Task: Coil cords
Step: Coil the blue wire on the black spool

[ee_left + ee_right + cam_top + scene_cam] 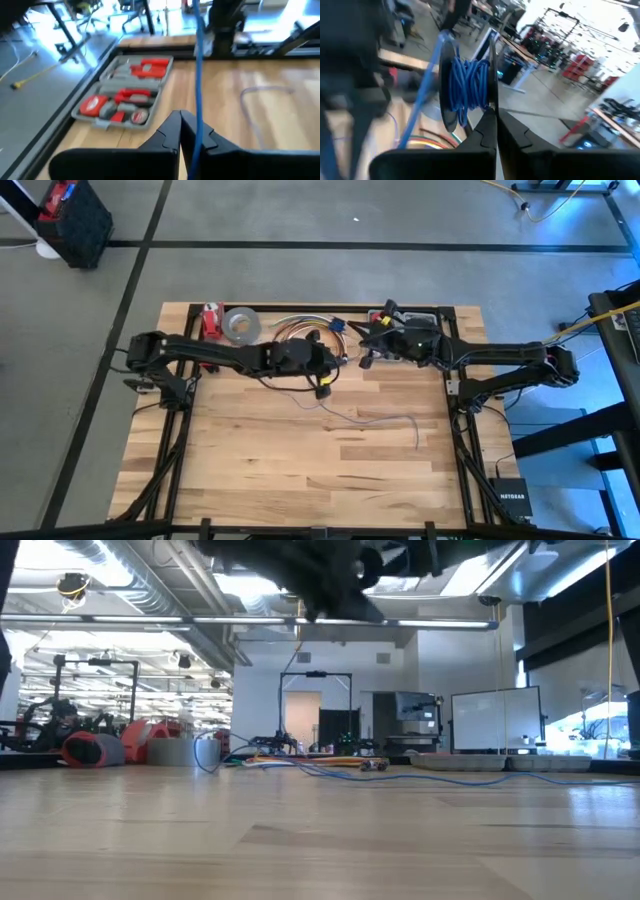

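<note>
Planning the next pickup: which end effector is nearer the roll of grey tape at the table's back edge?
Left. The left end effector sits just right of and nearer the front than the grey tape; the right end effector is farther right, beside the tool case.

A wooden table [300,450] carries a tool case [125,95], with tape [240,325], cables [300,330] and cord [385,420] lying near it.

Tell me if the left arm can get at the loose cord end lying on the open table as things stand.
Probably not yet. The left gripper is shut on the cord, so it has no free jaws. The way itself looks free: the loose end lies on bare table.
</note>
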